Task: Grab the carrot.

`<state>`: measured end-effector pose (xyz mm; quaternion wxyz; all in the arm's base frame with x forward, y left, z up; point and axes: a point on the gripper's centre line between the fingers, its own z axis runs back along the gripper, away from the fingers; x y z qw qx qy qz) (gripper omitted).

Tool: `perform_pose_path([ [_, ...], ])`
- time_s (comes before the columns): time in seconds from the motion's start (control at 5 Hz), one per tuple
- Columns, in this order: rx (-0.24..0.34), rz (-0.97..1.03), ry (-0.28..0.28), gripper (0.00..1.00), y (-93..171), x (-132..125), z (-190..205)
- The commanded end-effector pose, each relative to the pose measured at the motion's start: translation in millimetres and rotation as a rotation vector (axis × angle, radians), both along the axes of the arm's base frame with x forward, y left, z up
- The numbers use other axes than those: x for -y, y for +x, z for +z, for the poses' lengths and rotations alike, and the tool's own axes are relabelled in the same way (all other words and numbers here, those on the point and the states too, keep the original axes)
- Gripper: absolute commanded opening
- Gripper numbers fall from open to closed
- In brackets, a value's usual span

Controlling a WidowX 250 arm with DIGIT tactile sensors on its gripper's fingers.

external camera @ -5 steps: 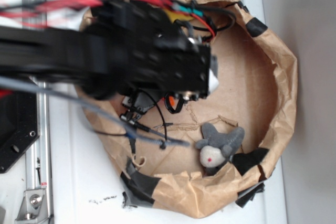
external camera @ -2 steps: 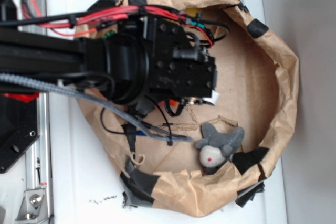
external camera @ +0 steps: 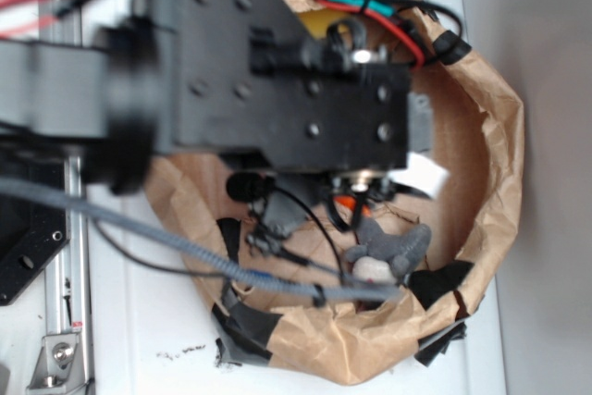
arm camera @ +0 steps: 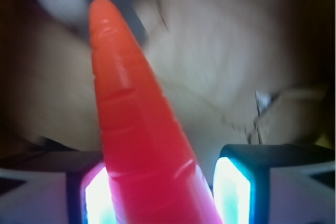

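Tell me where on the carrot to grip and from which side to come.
Grip the carrot on its thick part, fingers closing on its two sides, coming along its length from the wide end. It tapers toward the tip, so a hold there would likely slip. It already lies between the fingers.

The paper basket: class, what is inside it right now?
Inside the paper basket: a grey plush toy and the carrot, which sits between the gripper fingers. The arm covers much of the floor, but a yellow thing can also be seen near the back edge.
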<state>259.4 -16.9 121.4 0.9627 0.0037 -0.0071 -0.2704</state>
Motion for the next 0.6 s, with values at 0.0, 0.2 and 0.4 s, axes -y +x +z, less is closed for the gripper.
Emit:
perform_pose_path([
  [0.0,0.094,0.072,-0.080,0.00,5.6,2.4,29.7],
  [0.2,0.081,0.104,-0.087,0.00,6.4,0.6,25.0],
  [0.4,0.081,0.108,-0.080,0.00,5.3,0.1,23.9],
])
